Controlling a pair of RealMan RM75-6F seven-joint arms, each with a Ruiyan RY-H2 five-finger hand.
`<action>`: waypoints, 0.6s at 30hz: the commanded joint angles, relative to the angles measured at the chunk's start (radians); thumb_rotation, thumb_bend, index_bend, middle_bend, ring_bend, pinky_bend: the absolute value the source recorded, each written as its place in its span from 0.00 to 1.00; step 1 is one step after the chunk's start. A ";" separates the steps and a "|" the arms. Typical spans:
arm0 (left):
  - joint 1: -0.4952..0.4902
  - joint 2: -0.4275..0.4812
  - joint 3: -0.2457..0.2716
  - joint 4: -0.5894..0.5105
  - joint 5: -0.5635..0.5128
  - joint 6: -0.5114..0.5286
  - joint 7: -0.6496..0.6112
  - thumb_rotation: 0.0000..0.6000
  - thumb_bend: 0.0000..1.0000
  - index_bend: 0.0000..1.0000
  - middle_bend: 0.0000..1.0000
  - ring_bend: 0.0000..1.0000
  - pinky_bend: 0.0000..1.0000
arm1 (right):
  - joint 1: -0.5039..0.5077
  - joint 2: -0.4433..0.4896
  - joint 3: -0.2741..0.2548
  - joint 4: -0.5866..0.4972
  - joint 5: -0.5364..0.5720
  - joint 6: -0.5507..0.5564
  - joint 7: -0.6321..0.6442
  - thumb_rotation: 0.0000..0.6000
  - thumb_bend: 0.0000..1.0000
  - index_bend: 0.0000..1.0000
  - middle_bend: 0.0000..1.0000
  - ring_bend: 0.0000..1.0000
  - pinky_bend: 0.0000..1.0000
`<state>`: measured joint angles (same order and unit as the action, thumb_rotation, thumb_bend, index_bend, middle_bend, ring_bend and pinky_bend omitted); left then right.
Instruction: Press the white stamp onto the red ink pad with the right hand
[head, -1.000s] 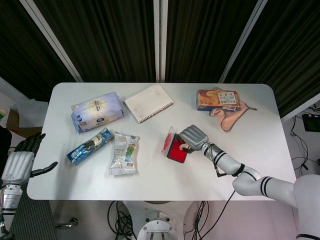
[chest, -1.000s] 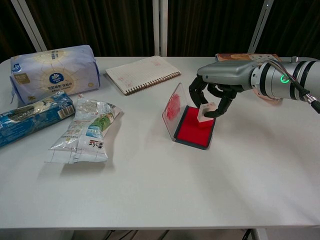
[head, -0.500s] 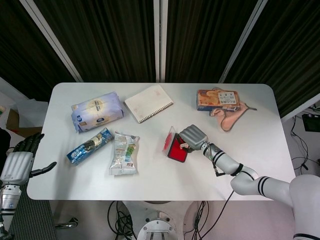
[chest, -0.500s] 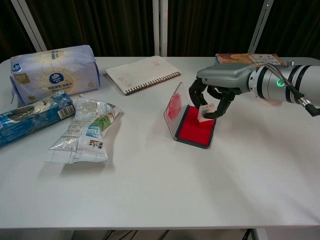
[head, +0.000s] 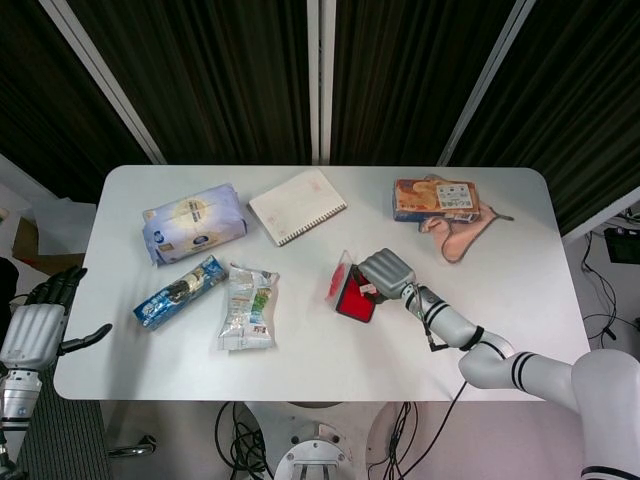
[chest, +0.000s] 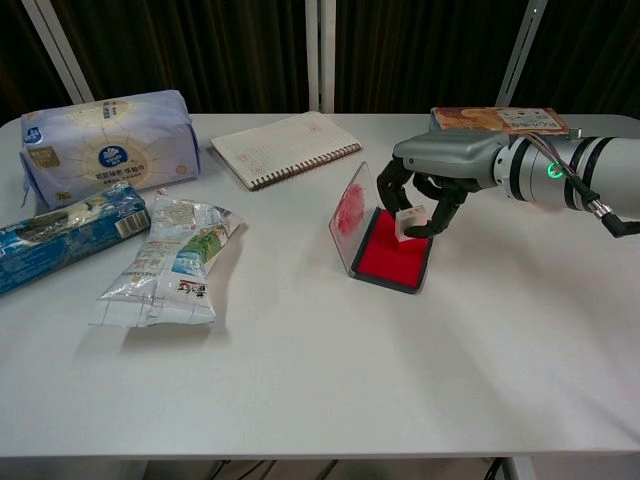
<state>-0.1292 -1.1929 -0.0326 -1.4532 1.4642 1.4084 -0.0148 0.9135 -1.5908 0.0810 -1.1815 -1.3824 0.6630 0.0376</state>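
The red ink pad (chest: 388, 261) lies open on the white table (chest: 300, 370), its clear lid (chest: 348, 214) standing up on the left side. My right hand (chest: 430, 180) grips the small white stamp (chest: 408, 222) from above, its base at the pad's far right corner. In the head view the stamp shows between the right hand's fingers, and the ink pad (head: 352, 297) shows just left of it. My left hand (head: 40, 325) hangs off the table's left edge, fingers apart and holding nothing.
A spiral notebook (chest: 285, 148) lies behind the pad. Left of it sit a tissue pack (chest: 105, 135), a blue snack packet (chest: 60, 235) and a crinkled snack bag (chest: 175, 260). An orange box (head: 435, 198) and a tan object (head: 458, 230) are at the back right.
The right hand with the stamp has shifted slightly back and left over the pad's far right corner. The left hand has not moved.
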 joint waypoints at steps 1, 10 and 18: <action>0.000 0.000 0.000 0.000 0.000 0.001 -0.001 0.03 0.02 0.00 0.07 0.08 0.17 | -0.001 0.003 0.001 -0.004 -0.003 0.006 0.005 1.00 0.36 0.79 0.68 0.79 1.00; 0.002 0.009 -0.002 -0.016 0.007 0.012 0.006 0.04 0.02 0.00 0.07 0.08 0.17 | -0.038 0.136 0.030 -0.177 -0.056 0.141 0.032 1.00 0.36 0.79 0.68 0.79 1.00; -0.002 0.005 0.005 -0.037 0.020 0.009 0.026 0.04 0.02 0.00 0.06 0.08 0.17 | -0.135 0.272 -0.029 -0.295 -0.106 0.247 0.070 1.00 0.36 0.79 0.68 0.79 1.00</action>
<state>-0.1305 -1.1867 -0.0279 -1.4893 1.4835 1.4181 0.0104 0.8018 -1.3377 0.0734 -1.4630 -1.4742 0.8947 0.0931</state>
